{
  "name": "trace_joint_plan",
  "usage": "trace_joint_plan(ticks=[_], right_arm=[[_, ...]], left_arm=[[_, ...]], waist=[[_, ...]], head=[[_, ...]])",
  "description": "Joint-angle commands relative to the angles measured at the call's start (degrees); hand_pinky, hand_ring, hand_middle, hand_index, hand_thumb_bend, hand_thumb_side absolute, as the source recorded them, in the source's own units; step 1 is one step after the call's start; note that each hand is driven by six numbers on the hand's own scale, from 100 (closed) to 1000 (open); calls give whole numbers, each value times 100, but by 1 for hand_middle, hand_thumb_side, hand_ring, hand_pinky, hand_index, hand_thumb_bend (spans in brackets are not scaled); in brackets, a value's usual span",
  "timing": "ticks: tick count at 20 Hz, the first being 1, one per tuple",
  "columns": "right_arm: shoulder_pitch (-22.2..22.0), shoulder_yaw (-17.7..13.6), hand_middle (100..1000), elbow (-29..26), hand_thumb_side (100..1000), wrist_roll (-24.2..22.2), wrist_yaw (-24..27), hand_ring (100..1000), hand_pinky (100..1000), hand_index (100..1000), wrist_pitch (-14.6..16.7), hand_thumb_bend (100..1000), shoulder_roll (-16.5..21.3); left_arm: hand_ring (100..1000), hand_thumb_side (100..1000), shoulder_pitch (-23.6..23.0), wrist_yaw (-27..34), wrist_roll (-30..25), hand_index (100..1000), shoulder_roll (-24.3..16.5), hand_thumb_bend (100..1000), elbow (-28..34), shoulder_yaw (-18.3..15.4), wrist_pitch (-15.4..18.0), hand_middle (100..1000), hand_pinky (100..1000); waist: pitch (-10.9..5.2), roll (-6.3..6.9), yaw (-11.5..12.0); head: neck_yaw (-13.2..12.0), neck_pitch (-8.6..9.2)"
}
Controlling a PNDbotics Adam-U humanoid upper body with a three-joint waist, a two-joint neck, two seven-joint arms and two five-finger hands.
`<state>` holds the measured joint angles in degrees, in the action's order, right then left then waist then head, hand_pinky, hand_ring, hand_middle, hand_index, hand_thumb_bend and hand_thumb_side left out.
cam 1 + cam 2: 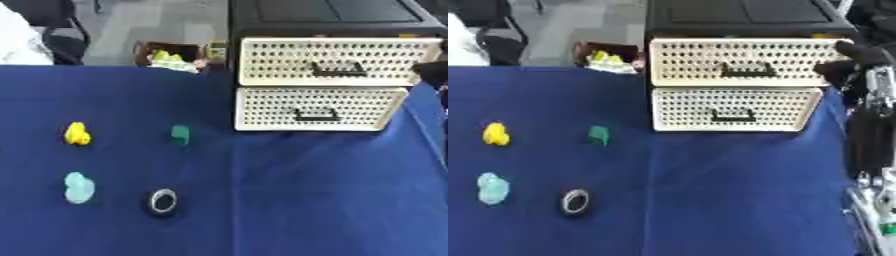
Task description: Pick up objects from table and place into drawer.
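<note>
Four small objects lie on the blue tablecloth at the left: a yellow piece (77, 134), a small green block (179, 135), a pale teal lump (79, 188) and a black ring with a shiny centre (163, 201). The drawer unit stands at the back right, with an upper cream perforated drawer front (741, 61) and a lower one (732, 109), each with a black handle. My right hand (852, 59) is a dark shape by the right end of the upper drawer, far from the objects. Its arm (868, 135) runs down the right edge. My left hand does not show.
The blue table (297, 200) spreads in front of the drawers. Behind its far edge sits a brown box (171, 54) with yellow-green contents. A black chair and a white-clad person are at the far left.
</note>
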<state>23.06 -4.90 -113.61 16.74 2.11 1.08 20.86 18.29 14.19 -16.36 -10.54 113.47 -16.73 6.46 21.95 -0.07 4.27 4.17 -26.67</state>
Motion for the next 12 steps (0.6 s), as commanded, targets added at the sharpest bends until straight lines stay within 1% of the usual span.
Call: trace_joint_plan(ticks=[1,9,12], right_arm=[[24,-57,585,-98,1000,-16,-14,757,883,828,8,100,59],[39,-49,586,-98,1000,-33,-23,758,880,830,7,100,87],[143,-55,588,-98,1000,-96,-165,750,853,833,-32,100,254]], left_arm=[[584,1000,35,-9,-2,686,-62,138,112,-30,3,562,546],[584,1000,39,-4,-9,686,-71,137,112,-27,16,562,546],[583,998,38,-1,-9,686,-80,136,112,-21,14,562,546]], waist=[[-95,10,6],[-92,5,13],[-106,6,0]], head=[[-9,18],[6,46],[3,43]])
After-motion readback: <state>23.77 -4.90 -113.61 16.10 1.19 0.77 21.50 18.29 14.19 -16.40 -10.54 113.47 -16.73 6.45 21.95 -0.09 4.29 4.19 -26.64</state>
